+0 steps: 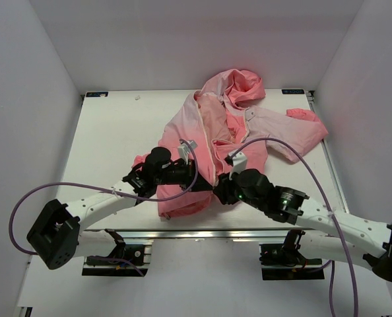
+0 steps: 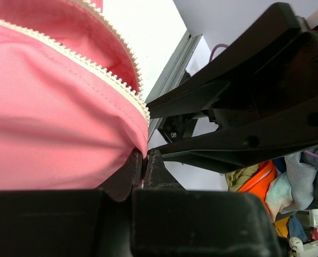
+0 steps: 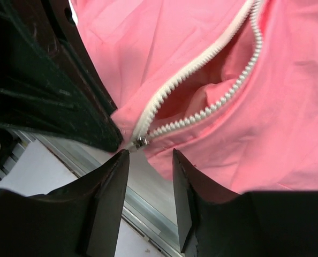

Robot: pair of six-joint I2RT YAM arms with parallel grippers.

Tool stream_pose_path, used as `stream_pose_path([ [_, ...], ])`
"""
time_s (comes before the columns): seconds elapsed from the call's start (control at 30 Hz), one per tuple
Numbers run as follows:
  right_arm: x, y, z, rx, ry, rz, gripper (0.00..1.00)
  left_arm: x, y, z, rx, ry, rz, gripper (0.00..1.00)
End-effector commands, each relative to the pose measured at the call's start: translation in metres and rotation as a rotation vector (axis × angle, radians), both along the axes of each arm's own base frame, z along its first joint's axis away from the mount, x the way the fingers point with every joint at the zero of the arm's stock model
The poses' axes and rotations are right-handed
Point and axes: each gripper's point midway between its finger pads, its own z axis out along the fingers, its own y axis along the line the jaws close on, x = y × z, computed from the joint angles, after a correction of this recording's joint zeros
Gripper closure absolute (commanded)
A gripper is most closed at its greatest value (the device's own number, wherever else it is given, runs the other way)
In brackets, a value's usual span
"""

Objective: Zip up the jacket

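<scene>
Jacket (image 1: 229,125) is spread crumpled on the white tabletop (image 1: 117,132), pale pink up top, deepening to coral at the hem. The white zipper (image 3: 202,64) is open, its two tooth rows meeting at the slider (image 3: 142,142) down at the hem. My left fingers (image 2: 140,174) are pressed together, pinching the hem edge. My right fingers (image 1: 220,191) are spread, slider just above their gap, apart from both. A purple cable (image 1: 295,155) loops over one sleeve. Hood points away from me, hem towards the arms; the long axis runs near to far.
</scene>
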Motion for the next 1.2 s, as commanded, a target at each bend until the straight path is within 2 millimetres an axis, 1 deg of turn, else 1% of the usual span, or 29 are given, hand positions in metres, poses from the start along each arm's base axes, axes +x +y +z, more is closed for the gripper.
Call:
stream_pose_path([
  [0.0,0.005,-0.017,0.032,0.060,-0.063,-0.084,0.56,0.004,-0.012,0.056,-0.117,-0.134,-0.042,1.00],
  [0.03,0.003,-0.028,0.044,0.088,-0.085,-0.103,0.55,0.006,-0.016,0.068,-0.142,-0.166,-0.052,1.00],
  [0.07,0.007,-0.039,0.049,0.091,-0.103,-0.150,0.55,0.008,-0.019,0.078,-0.155,-0.195,-0.064,1.00],
  [0.1,0.004,-0.051,0.054,0.104,-0.111,-0.171,0.55,0.013,-0.023,0.096,-0.179,-0.224,-0.064,1.00],
  [0.13,0.004,-0.058,0.056,0.102,-0.119,-0.187,0.55,0.018,-0.026,0.098,-0.179,-0.226,-0.057,1.00],
  [0.2,0.002,-0.069,0.060,0.119,-0.127,-0.212,0.55,0.022,-0.036,0.106,-0.226,-0.242,-0.081,1.00],
  [0.23,0.001,-0.070,0.060,0.120,-0.127,-0.206,0.54,0.022,-0.039,0.106,-0.237,-0.233,-0.094,1.00],
  [0.3,-0.005,-0.064,0.062,0.129,-0.123,-0.151,0.54,0.021,-0.045,0.102,-0.244,-0.194,-0.130,1.00],
  [0.33,-0.007,-0.062,0.063,0.128,-0.120,-0.137,0.54,0.023,-0.049,0.105,-0.248,-0.191,-0.139,1.00],
  [0.37,-0.008,-0.060,0.063,0.128,-0.119,-0.122,0.54,0.026,-0.053,0.097,-0.238,-0.161,-0.145,1.00],
  [0.43,-0.006,-0.059,0.066,0.121,-0.135,-0.116,0.53,0.024,-0.056,0.100,-0.270,-0.161,-0.168,1.00],
  [0.47,-0.004,-0.058,0.070,0.129,-0.152,-0.119,0.53,0.025,-0.058,0.098,-0.271,-0.141,-0.167,1.00],
  [0.5,-0.003,-0.058,0.071,0.120,-0.161,-0.117,0.54,0.025,-0.059,0.098,-0.269,-0.136,-0.170,1.00],
  [0.53,-0.002,-0.057,0.077,0.125,-0.172,-0.117,0.54,0.026,-0.060,0.098,-0.269,-0.133,-0.176,1.00],
  [0.57,0.002,-0.059,0.079,0.112,-0.184,-0.131,0.54,0.025,-0.060,0.098,-0.270,-0.131,-0.178,1.00],
  [0.63,0.007,-0.062,0.079,0.067,-0.194,-0.153,0.55,0.025,-0.060,0.098,-0.271,-0.128,-0.178,1.00],
  [0.67,0.008,-0.063,0.084,0.051,-0.198,-0.153,0.55,0.025,-0.060,0.098,-0.270,-0.129,-0.175,1.00],
  [0.7,0.008,-0.062,0.083,0.034,-0.196,-0.144,0.55,0.025,-0.059,0.097,-0.267,-0.128,-0.172,1.00],
  [0.83,-0.001,-0.054,0.099,0.071,-0.205,-0.068,0.54,0.025,-0.057,0.094,-0.259,-0.127,-0.160,1.00],
  [0.9,-0.007,-0.049,0.112,0.133,-0.211,-0.028,0.54,0.025,-0.057,0.091,-0.253,-0.119,-0.155,1.00],
  [0.93,-0.009,-0.048,0.114,0.146,-0.212,-0.021,0.54,0.025,-0.058,0.090,-0.253,-0.117,-0.156,1.00],
  [1.03,-0.004,-0.052,0.111,0.152,-0.188,-0.083,0.53,0.025,-0.058,0.089,-0.253,-0.113,-0.159,1.00],
  [1.17,0.004,-0.051,0.095,0.104,-0.172,-0.125,0.52,0.024,-0.056,0.091,-0.261,-0.114,-0.154,1.00],
])
